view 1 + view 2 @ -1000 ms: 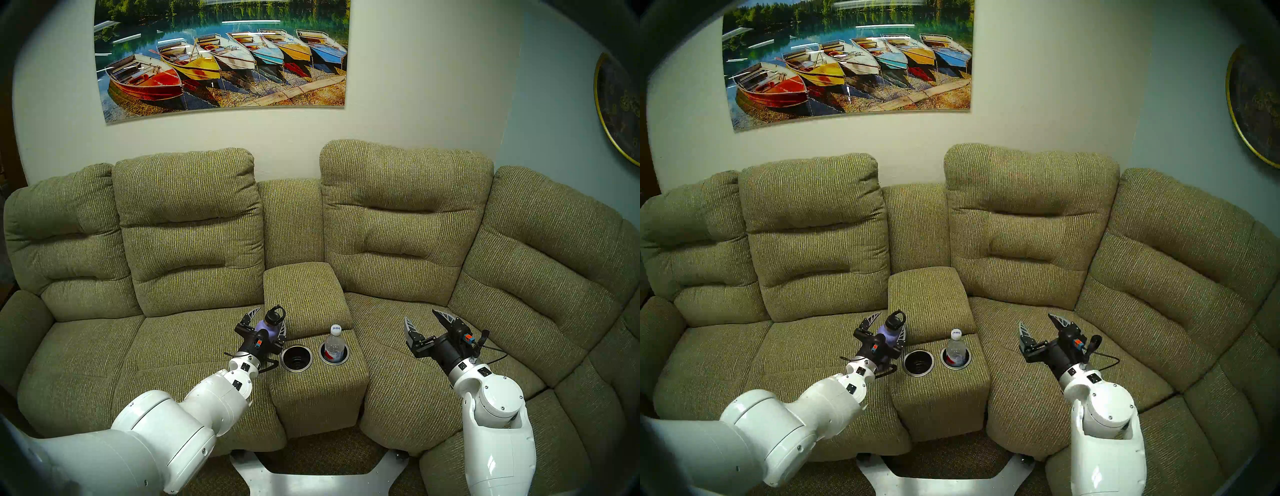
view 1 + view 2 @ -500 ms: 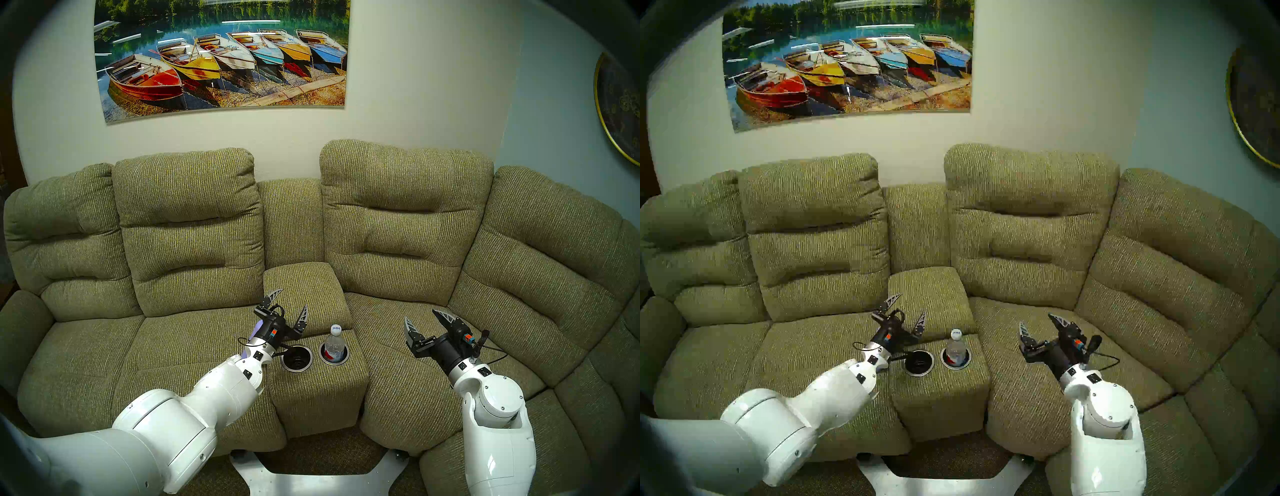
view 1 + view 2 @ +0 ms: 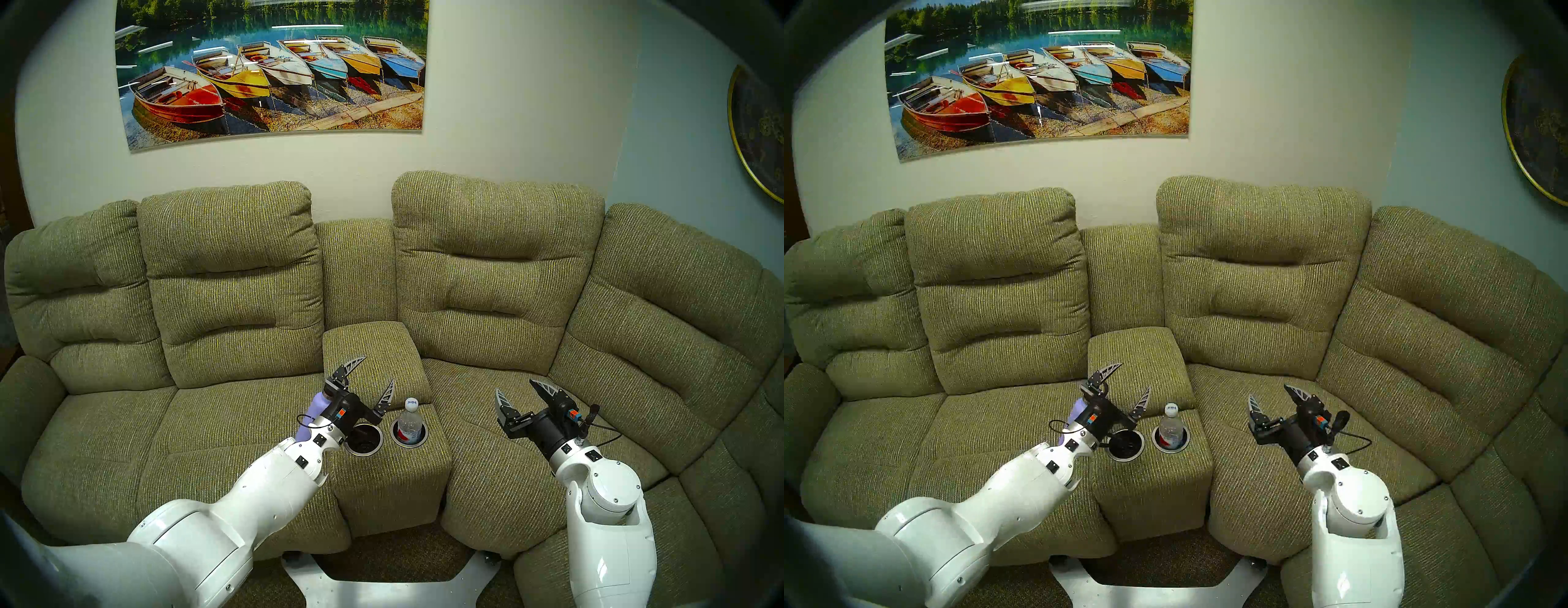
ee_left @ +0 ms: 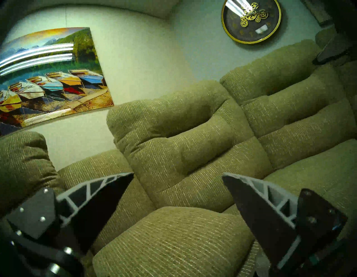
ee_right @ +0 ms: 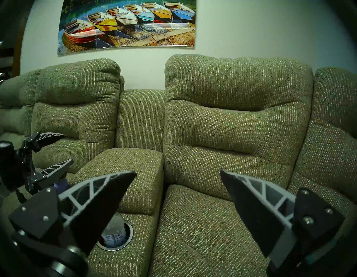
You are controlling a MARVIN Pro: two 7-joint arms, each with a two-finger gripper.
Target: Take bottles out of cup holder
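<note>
The lavender flask (image 3: 315, 411) rests on the left seat cushion against the console's side, tilted, its cap hidden behind my left wrist; it also shows in the head right view (image 3: 1076, 411) and the right wrist view (image 5: 60, 186). My left gripper (image 3: 377, 370) is open and empty, above the console over the empty left recess (image 3: 365, 453) of the cup holder. The clear plastic bottle (image 3: 409, 420) with white cap stands upright in the right recess (image 5: 129, 235). My right gripper (image 3: 514, 386) is open and empty above the right seat, right of the console.
The console's padded armrest lid (image 3: 371, 352) rises just behind the recesses. Sofa backrests (image 3: 496, 263) stand behind both seats. My base plate (image 3: 382, 592) lies on the floor in front. A round clock (image 4: 251, 19) hangs on the right wall.
My left gripper, which was spread around the flask over the left seat, has let it go and moved up and right over the console. The flask stays on the seat. The right arm has not moved.
</note>
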